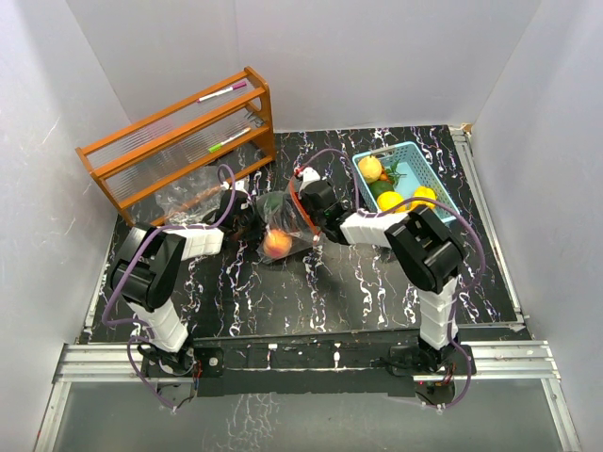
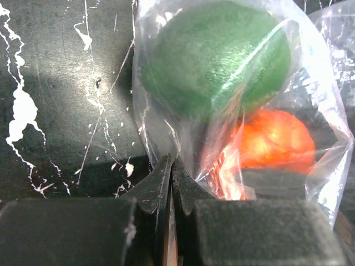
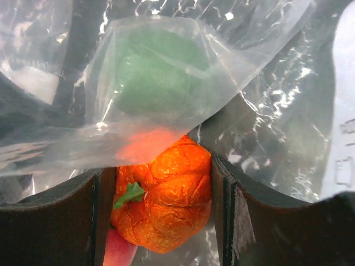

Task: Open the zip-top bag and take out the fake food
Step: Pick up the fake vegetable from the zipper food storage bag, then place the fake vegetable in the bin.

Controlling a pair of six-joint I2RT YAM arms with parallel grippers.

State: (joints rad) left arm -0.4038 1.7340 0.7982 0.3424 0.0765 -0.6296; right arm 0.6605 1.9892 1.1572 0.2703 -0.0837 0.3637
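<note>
A clear zip-top bag (image 1: pixel 283 224) lies mid-table with a green fake fruit (image 1: pixel 273 203) and an orange one (image 1: pixel 276 243) in it. My left gripper (image 1: pixel 249 222) is shut on the bag's left edge; in the left wrist view its closed tips (image 2: pixel 173 166) pinch the plastic (image 2: pixel 166 133) below the green fruit (image 2: pixel 216 55) and the orange one (image 2: pixel 272 141). My right gripper (image 1: pixel 303 226) is at the bag's right side. In the right wrist view it (image 3: pixel 160 183) is shut on the orange pumpkin-like fruit (image 3: pixel 163 199) at the bag's mouth, with the green fruit (image 3: pixel 155 77) behind plastic and a peach piece (image 3: pixel 119 250) below.
A blue basket (image 1: pixel 426 174) with yellow, orange and green fake food stands at the back right. An orange wooden rack (image 1: pixel 179 137) with marker pens stands at the back left. A second clear bag (image 1: pixel 184 200) lies in front of the rack.
</note>
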